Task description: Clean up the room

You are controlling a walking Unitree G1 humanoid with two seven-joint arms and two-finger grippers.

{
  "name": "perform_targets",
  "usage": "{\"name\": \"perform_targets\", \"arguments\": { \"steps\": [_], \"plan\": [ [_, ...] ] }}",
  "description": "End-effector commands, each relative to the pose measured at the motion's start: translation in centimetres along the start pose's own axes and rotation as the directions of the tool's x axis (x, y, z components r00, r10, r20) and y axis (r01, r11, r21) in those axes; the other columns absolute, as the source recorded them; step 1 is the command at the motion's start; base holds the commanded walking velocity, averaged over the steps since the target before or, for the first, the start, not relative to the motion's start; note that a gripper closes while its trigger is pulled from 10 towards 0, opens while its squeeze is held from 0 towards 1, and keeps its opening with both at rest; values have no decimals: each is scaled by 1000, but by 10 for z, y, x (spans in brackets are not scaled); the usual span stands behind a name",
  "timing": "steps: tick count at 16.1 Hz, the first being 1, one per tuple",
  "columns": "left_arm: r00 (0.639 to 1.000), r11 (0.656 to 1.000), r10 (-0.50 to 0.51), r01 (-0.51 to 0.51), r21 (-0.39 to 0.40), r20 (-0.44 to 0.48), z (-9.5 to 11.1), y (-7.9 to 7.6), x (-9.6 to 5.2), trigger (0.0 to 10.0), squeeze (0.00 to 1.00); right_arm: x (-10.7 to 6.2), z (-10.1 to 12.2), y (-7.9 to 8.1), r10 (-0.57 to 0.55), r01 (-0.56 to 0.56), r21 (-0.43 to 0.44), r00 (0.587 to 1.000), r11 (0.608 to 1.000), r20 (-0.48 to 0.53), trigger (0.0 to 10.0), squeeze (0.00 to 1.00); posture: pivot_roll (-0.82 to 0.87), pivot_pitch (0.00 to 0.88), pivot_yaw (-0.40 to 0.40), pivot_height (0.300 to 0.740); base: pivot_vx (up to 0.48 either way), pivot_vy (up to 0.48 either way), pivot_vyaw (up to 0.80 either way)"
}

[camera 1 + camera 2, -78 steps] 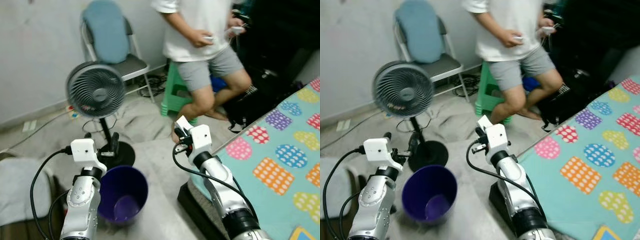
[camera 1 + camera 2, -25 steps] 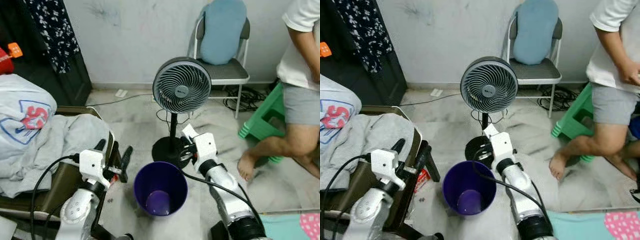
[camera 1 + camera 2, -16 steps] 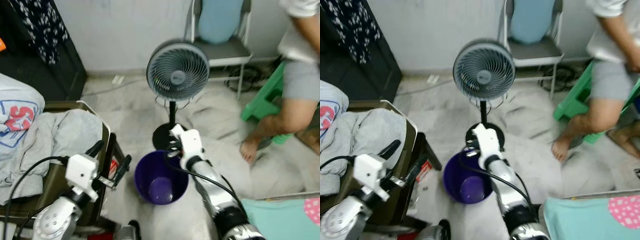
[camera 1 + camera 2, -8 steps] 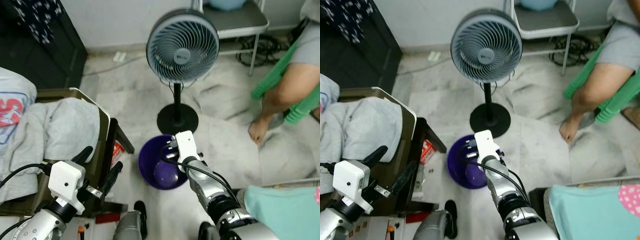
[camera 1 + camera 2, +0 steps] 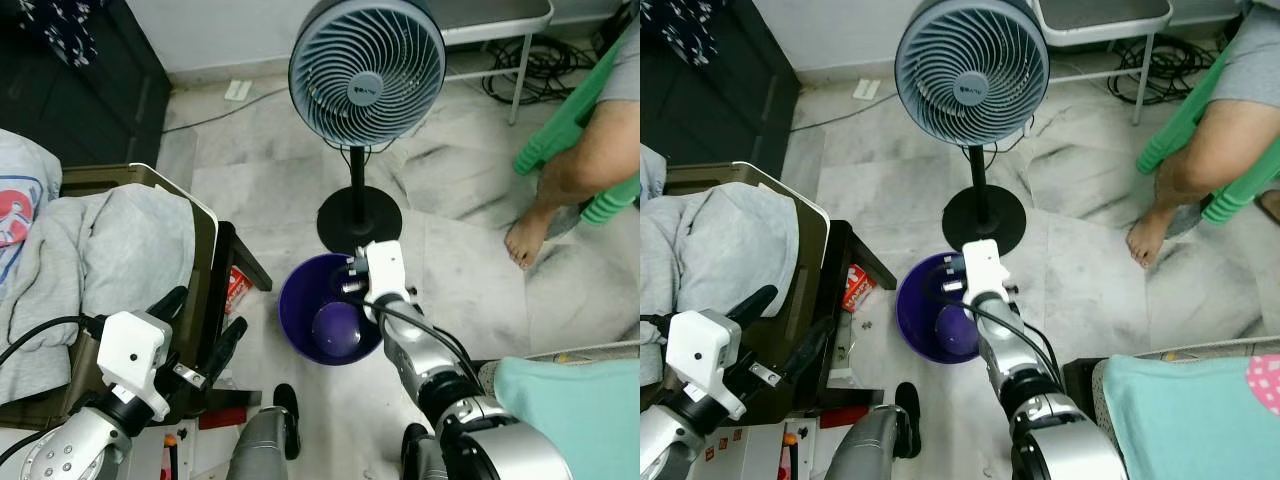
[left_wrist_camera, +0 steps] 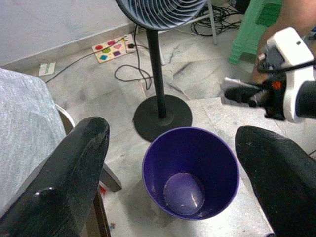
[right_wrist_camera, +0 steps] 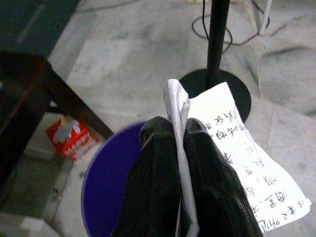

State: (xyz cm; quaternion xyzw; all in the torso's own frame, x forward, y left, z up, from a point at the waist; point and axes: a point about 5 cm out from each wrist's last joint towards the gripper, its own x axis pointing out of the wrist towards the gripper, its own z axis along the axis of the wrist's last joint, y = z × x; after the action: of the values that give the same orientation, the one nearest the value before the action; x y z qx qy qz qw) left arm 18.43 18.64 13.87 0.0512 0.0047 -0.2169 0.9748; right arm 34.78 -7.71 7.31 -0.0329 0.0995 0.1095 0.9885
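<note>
right end effector [image 7: 173, 148] pinching paper [image 7: 237, 148] above purple bin [image 6: 190, 170]

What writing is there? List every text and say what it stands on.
Nothing reads clearly enough to quote.
Paper in the right claw: handwritten characters, too blurred to quote.
Fan hub: a logo, too small to read.
Red packet: print blurred.
White cloth: red print, cut off.

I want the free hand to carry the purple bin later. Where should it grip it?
Judging by its pose, grip the purple bin at its thin upper rim, coming from above: it stands upright and open. Take the side nearest the left hand, away from the fan stand.
</note>
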Motion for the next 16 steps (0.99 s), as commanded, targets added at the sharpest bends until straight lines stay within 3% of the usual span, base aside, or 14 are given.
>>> {"name": "perform_targets", "arguments": {
  "steps": [1,6,7,8,16],
  "plan": [
    [999,1000,14,-14,0,-32,-3,2,-4,10000,0,0,0,8,11,-11,35,1000,999,5,10000,0,322,400,154,740,0,0,0],
    [999,999,43,-43,-2,-30,0,1,-5,10000,0,1,9,22,58,-65,81,995,995,77,10000,0,328,406,147,740,0,0,0],
    [998,999,50,-50,1,-29,0,2,-5,10000,0,0,8,21,56,-62,88,996,994,74,10000,176,329,406,148,740,0,0,0],
    [998,999,54,-54,2,-29,0,2,-5,10000,0,0,8,20,50,-57,96,996,994,73,10000,1000,330,405,149,740,0,0,0],
    [997,998,67,-67,5,-36,1,2,-3,10000,0,1,9,14,25,-35,115,996,993,87,10000,1000,327,410,159,740,0,0,0]
  ]
}}
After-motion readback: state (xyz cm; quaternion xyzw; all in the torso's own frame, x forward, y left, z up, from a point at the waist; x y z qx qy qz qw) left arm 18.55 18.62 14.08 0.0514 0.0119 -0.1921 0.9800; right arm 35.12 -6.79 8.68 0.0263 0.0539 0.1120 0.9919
